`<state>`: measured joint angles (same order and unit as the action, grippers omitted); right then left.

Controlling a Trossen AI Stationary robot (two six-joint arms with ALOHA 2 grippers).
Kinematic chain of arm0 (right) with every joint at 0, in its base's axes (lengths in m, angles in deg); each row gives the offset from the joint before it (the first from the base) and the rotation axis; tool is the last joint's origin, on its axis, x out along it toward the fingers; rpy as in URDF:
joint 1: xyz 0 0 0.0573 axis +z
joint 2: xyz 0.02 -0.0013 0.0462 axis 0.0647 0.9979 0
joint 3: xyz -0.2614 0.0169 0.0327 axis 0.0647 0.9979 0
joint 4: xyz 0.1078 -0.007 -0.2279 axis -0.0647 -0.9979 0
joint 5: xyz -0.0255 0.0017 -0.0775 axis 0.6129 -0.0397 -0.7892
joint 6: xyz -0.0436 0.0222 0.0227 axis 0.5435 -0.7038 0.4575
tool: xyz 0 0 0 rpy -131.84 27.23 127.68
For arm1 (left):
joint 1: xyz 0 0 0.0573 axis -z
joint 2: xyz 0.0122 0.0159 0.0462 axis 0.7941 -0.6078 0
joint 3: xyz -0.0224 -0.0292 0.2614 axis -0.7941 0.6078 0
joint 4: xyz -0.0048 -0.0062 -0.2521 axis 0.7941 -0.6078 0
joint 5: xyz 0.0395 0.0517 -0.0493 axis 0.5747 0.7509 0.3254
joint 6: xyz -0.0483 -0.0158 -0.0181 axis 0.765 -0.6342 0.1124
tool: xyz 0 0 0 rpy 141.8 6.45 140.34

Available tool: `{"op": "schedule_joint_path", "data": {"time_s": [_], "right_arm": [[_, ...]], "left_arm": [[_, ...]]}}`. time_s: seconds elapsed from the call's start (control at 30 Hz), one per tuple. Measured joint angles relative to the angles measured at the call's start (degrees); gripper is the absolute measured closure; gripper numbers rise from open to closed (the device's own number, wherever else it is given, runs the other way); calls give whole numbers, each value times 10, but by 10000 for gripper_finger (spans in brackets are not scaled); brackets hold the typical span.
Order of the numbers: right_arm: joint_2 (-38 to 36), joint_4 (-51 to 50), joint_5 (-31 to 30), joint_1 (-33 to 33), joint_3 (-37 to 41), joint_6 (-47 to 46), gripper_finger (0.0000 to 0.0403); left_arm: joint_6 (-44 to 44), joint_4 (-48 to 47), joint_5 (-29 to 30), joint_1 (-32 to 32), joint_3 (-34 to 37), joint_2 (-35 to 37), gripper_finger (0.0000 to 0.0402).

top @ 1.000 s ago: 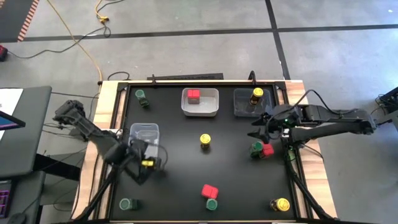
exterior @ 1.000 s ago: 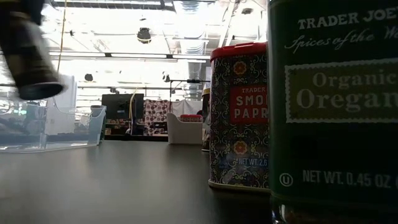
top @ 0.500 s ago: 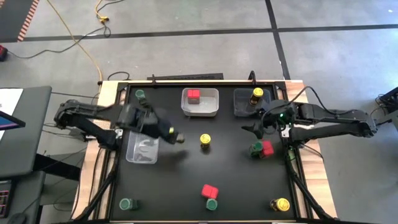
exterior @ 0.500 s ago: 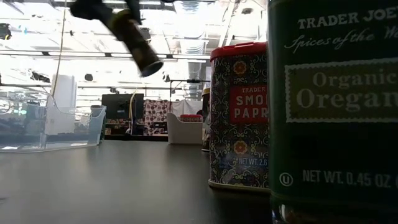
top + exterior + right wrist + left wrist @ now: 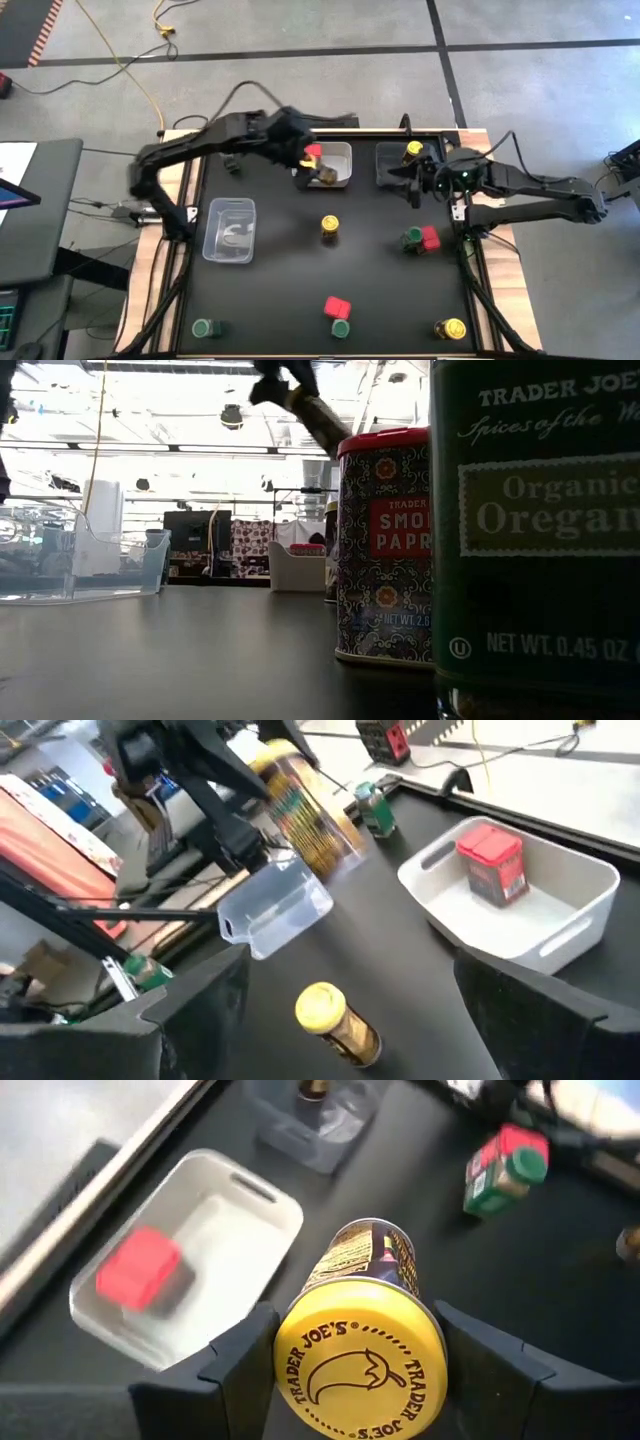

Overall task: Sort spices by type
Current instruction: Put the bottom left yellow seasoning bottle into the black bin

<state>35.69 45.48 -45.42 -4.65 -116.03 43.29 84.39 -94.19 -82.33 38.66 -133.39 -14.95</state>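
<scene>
Carrying a yellow-lidded jar (image 5: pixel 360 1348) tilted in the air, the left gripper (image 5: pixel 318 170) hangs over the white tray (image 5: pixel 340 180) (a red box (image 5: pixel 312 152) sits inside), jaws pinching the jar's sides. The right gripper (image 5: pixel 412 185) hovers beside the clear tray (image 5: pixel 385 170) holding another yellow jar (image 5: pixel 413 152), jaws spread, holding nothing.

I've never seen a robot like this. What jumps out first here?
The left gripper holds a yellow-lidded jar in the air over the white tray, which already has a red box in it. The right gripper waits open beside the clear tray holding another yellow-lidded jar.
</scene>
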Motion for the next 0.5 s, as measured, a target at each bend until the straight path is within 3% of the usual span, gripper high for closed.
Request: {"op": "schedule_joint_path", "data": {"time_s": [0.27,0.5], "right_arm": [[42,-258,-88,55,-132,38,65],[52,-276,-107,72,-92,59,79]], "left_arm": [[-107,-145,-8,5,-254,-189,168],[-91,-93,-26,20,-226,-216,168]]}}
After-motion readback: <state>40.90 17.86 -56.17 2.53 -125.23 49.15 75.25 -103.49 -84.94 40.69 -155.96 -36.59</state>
